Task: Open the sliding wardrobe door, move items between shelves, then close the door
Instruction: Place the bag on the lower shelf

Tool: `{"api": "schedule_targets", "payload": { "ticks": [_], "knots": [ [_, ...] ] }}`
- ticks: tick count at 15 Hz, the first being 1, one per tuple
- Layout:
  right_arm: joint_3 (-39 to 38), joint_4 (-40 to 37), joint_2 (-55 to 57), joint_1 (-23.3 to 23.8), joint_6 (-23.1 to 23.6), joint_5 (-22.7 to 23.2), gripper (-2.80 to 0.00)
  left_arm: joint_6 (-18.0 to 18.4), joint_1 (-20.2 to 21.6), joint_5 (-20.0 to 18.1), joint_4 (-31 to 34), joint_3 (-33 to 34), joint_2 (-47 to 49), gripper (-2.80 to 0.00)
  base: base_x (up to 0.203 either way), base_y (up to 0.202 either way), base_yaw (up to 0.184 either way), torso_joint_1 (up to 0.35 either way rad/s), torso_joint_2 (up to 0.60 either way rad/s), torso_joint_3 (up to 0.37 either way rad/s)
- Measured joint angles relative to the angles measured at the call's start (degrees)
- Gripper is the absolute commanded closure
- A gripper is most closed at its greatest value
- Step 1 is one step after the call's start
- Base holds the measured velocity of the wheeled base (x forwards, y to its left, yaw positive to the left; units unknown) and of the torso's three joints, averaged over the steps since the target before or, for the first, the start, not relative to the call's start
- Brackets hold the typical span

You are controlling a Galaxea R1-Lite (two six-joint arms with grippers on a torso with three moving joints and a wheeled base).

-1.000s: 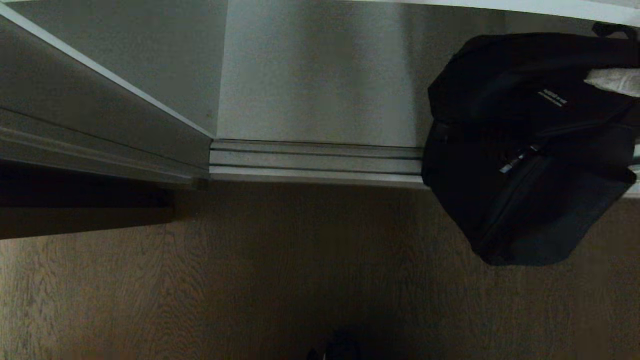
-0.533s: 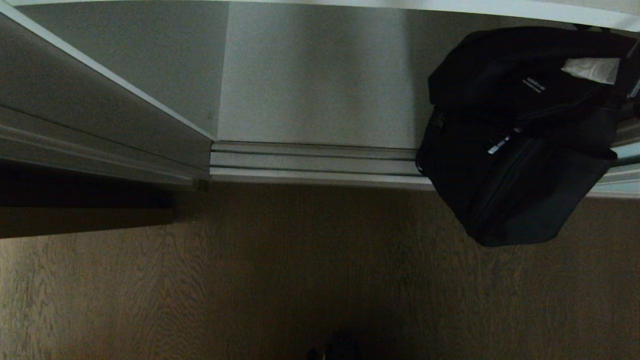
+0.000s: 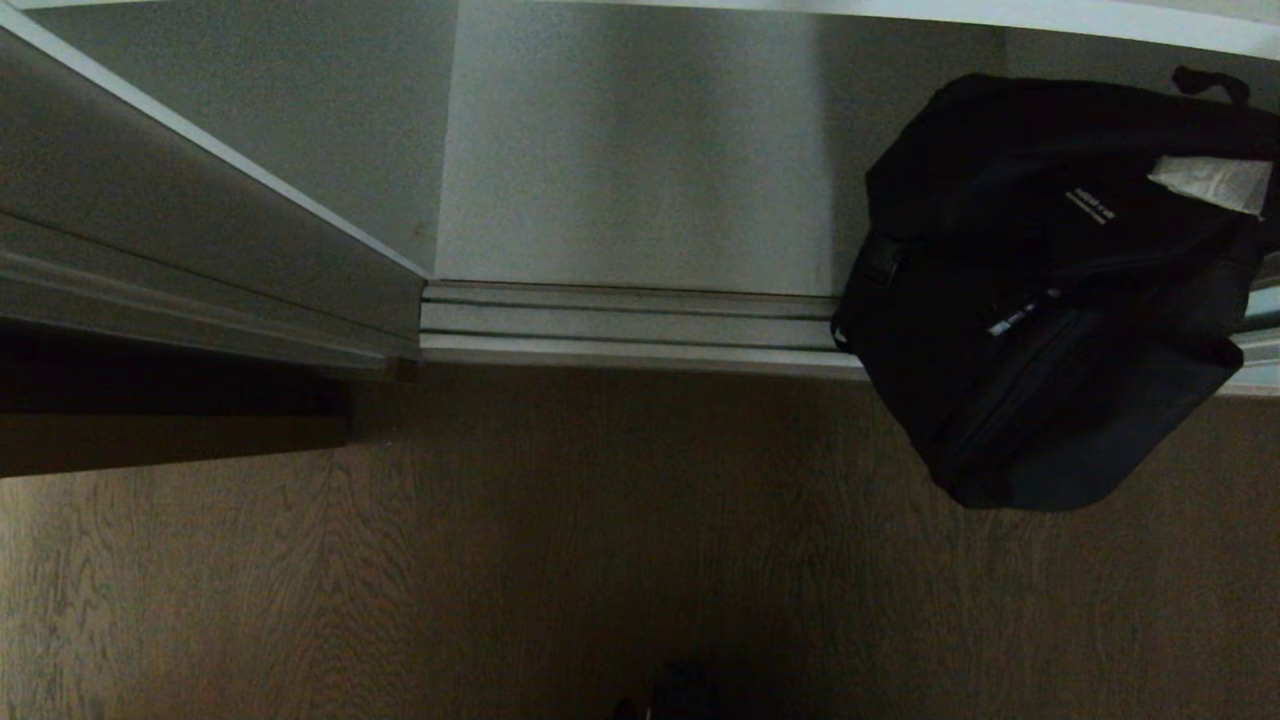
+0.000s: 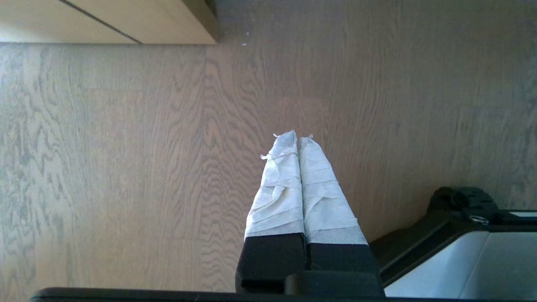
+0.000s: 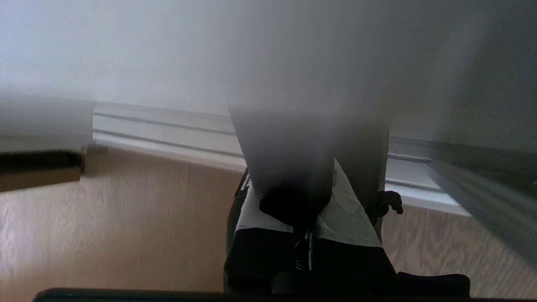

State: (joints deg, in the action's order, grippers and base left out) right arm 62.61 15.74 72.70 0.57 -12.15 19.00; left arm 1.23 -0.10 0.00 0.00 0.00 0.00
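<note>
The black bag (image 3: 1050,290) – hung at three o'clock over the bottom shelf (image 3: 630,150) edge from the right claw (image 3: 1215,183), clamped narrow on its strap – could be dropped if the fabric slips.

The left gripper (image 4: 298,140) hangs parked low at the robot's side, pointing down, its two white-wrapped fingers (image 4: 279,184) pressed flat against each other along their whole length, nothing between them. The right gripper (image 5: 308,218) is out at the robot's right, its white-wrapped fingers (image 5: 348,218) drawn close together and clamped on a dark strap of the black bag (image 3: 1050,290), which hangs from it. In the head view only a white-wrapped fingertip (image 3: 1210,182) of that gripper shows, at the far right edge.
</note>
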Motion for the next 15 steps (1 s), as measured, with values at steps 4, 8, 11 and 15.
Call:
{"api": "schedule_targets", "payload": {
  "ticks": [4,8,11,15],
  "knots": [
    [-3.7,-0.5,-2.6,0.0,-0.1,0.1,0.00,0.0,0.0,0.0,0.0,0.0,0.0,0.00,0.000,0.000,0.000,0.000,0.00,0.000],
    [-5.1,-0.9,-3.9,-0.1,-0.3,0.1,0.00,0.0,0.0,0.0,0.0,0.0,0.0,0.00,0.000,0.000,0.000,0.000,0.00,0.000],
    [-4.9,-2.0,-5.8,-1.0,-0.3,0.5,0.00,0.0,0.0,0.0,0.0,0.0,0.0,0.00,0.000,0.000,0.000,0.000,0.00,0.000],
    [-3.1,-5.3,-8.9,-6.3,0.2,0.1,0.00,0.0,0.0,0.0,0.0,0.0,0.0,0.00,0.000,0.000,0.000,0.000,0.00,0.000]
  ]
}}
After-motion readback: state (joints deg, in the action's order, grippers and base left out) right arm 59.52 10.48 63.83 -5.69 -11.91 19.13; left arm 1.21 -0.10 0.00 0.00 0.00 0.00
